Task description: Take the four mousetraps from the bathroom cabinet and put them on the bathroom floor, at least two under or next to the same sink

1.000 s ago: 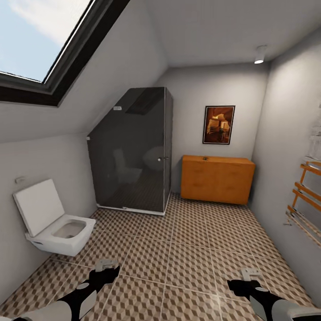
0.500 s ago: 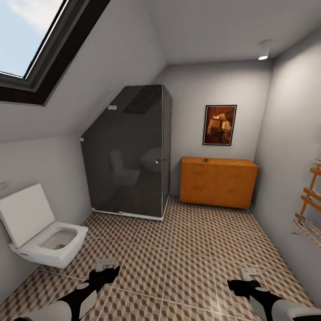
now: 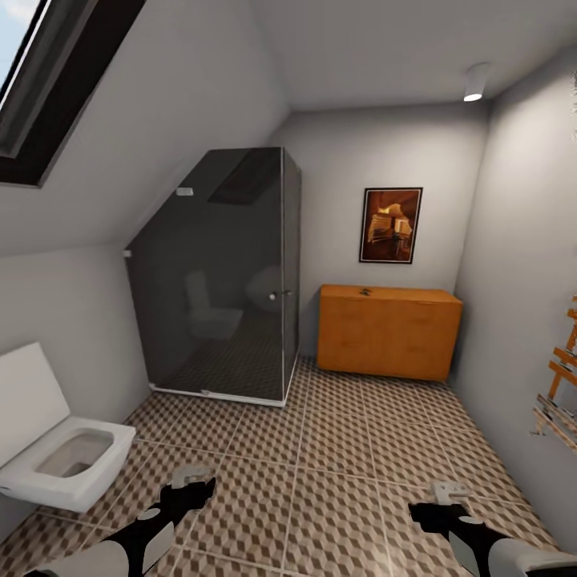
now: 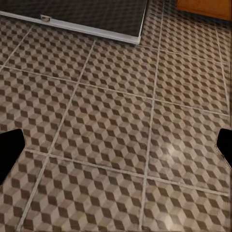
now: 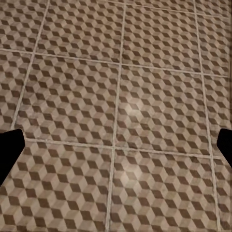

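While both black-and-white arms hang low over the cube-patterned brown, beige and white tiled bathroom floor (image 3: 336, 449), the left gripper (image 3: 191, 478) and the right gripper (image 3: 449, 490) each have their dark fingers spread wide and grasp nothing; the wrist views show the fingertips (image 4: 10, 147) far apart at the picture's edges with bare tile between them. Taking the low orange-brown wooden cabinet (image 3: 388, 330) against the far wall as the mark, the white wall-hung toilet (image 3: 56, 457) with its lid raised stands much nearer and well to its left. Just left of the cabinet stands the dark glass shower enclosure (image 3: 220, 280). Directly above the cabinet hangs a black-framed orange picture (image 3: 391, 225). A small dark object (image 3: 365, 292) sits on the cabinet's top, too tiny to identify.
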`<state>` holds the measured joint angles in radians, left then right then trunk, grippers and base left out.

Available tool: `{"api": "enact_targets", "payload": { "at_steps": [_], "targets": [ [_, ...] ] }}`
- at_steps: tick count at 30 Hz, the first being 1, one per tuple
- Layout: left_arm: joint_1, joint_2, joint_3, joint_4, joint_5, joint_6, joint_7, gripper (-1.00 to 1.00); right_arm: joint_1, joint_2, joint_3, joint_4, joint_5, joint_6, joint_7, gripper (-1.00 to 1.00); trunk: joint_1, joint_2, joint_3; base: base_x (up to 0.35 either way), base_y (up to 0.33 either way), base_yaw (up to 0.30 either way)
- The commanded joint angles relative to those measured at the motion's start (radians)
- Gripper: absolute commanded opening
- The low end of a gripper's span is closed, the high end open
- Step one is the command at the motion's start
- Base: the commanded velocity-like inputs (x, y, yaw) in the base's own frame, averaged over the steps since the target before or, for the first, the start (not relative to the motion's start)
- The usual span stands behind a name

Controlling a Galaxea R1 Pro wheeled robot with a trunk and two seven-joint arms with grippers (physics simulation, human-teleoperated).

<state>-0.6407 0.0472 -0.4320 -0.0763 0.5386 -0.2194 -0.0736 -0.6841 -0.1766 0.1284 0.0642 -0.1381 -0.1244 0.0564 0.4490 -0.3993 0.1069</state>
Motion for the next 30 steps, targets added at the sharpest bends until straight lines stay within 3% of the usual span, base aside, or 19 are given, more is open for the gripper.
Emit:
{"api": "enact_targets", "payload": {
  "at_steps": [1, 10, 30],
  "targets": [
    [0.000, 0.000, -0.007, 0.001, 0.011, -0.003, -0.005, 1.00, -0.002, 0.000, 0.008, 0.005, -0.011, -0.007, 0.006, 1.00, 0.001, -0.001, 0.000, 0.329, -0.081, -0.211],
    [-0.001, 0.000, -0.007, 0.001, 0.011, -0.003, -0.005, 1.00, -0.002, 0.000, 0.008, 0.005, -0.011, -0.007, 0.005, 1.00, 0.001, -0.001, 0.000, 0.329, -0.081, -0.185],
    [0.000, 0.000, -0.007, 0.001, 0.011, -0.003, -0.005, 1.00, -0.002, 0.000, 0.008, 0.005, -0.011, -0.007, 0.005, 1.00, 0.001, -0.001, 0.000, 0.329, -0.090, -0.016]
  ]
}}
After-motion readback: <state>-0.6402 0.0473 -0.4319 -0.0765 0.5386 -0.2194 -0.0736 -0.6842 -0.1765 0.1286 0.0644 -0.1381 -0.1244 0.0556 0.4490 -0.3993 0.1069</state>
